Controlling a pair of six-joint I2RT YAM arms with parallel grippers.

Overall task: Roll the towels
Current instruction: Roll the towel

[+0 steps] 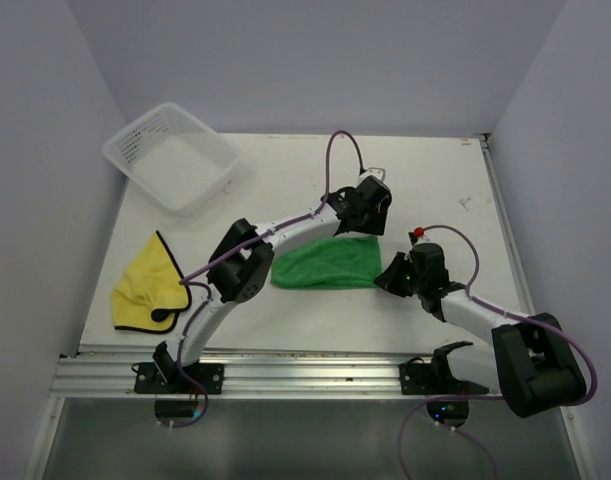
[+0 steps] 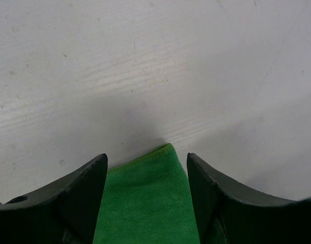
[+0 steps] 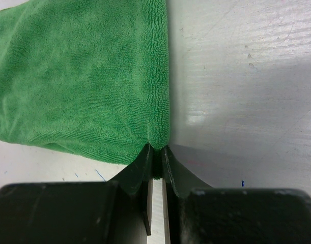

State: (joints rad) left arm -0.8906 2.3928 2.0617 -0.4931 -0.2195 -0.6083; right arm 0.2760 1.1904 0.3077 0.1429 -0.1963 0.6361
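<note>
The green towel (image 1: 327,262) lies folded into a long flat band in the middle of the table. My left gripper (image 1: 363,228) is over its far right corner. In the left wrist view the left gripper (image 2: 146,156) is open, its black fingers (image 2: 84,193) standing either side of the green towel's (image 2: 145,203) pointed corner. My right gripper (image 1: 387,275) is at the towel's near right end. The right wrist view shows the right gripper (image 3: 157,148) shut on the edge of the green towel (image 3: 79,76). The yellow towel (image 1: 145,285), black-edged, lies crumpled at the left.
A white mesh basket (image 1: 170,155) stands at the back left corner. The table's metal rail (image 1: 305,370) runs along the near edge with both arm bases on it. Purple cables loop above both arms.
</note>
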